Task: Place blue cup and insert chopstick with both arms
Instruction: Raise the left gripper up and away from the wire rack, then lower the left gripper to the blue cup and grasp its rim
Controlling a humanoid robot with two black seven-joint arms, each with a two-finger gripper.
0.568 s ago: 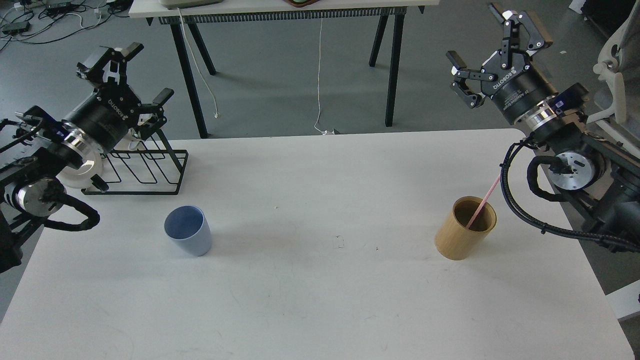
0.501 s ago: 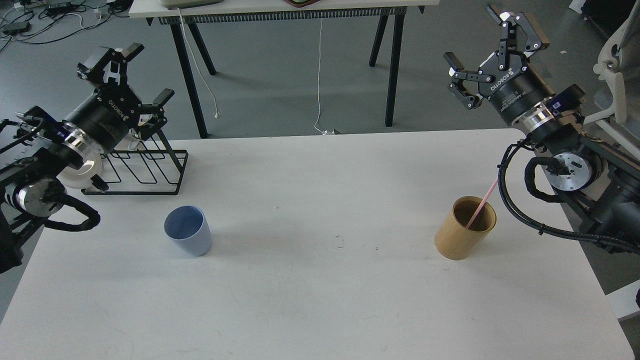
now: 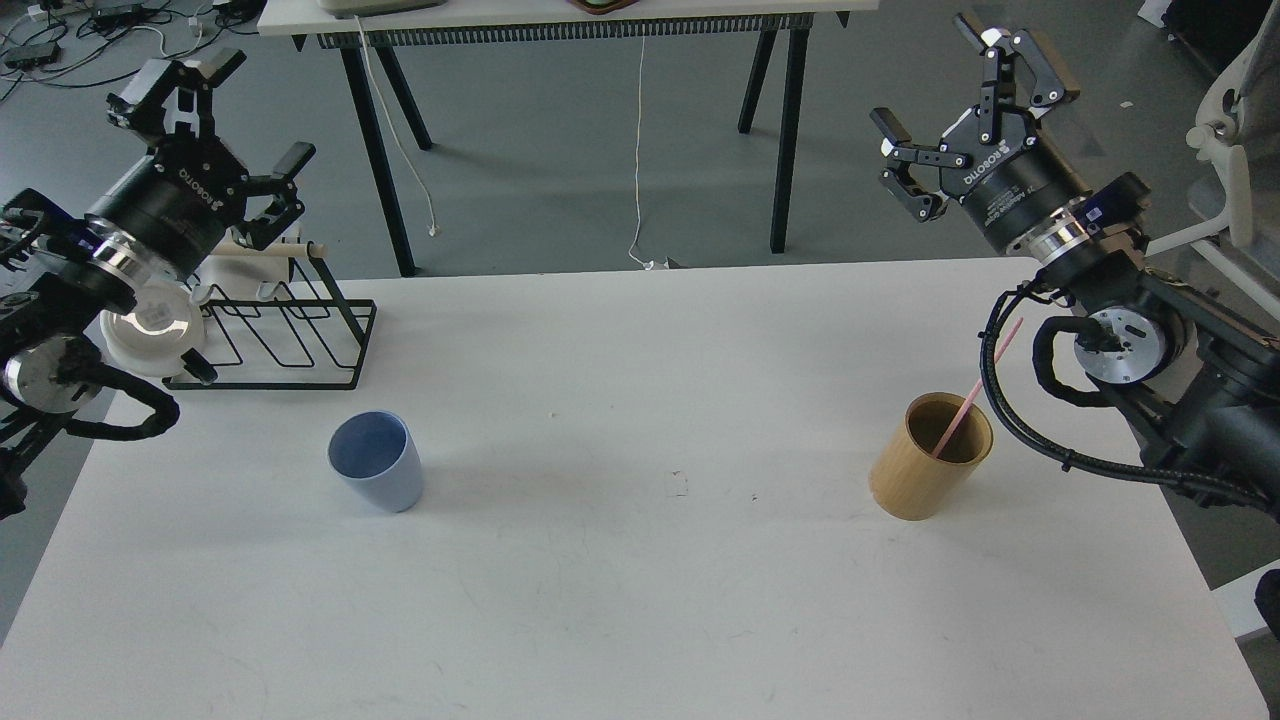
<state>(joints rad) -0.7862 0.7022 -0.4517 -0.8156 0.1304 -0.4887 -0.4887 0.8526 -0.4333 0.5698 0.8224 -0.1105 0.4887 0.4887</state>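
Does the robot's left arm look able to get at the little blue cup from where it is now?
Probably yes. The left gripper is open and raised, and the blue cup stands alone on the table, the wire rack behind it.

A white desk (image 3: 640,620) fills the lower part of the view, its surface lightly scuffed. Beyond it lies a smooth grey floor (image 3: 560,170). At 12 o'clock stands a second table (image 3: 560,15) with black angled legs, a white cord (image 3: 638,150) hanging from it to the floor. At 11 o'clock, tangled cables (image 3: 90,25) lie on the floor. At 2 o'clock, part of a white chair (image 3: 1235,130) shows.
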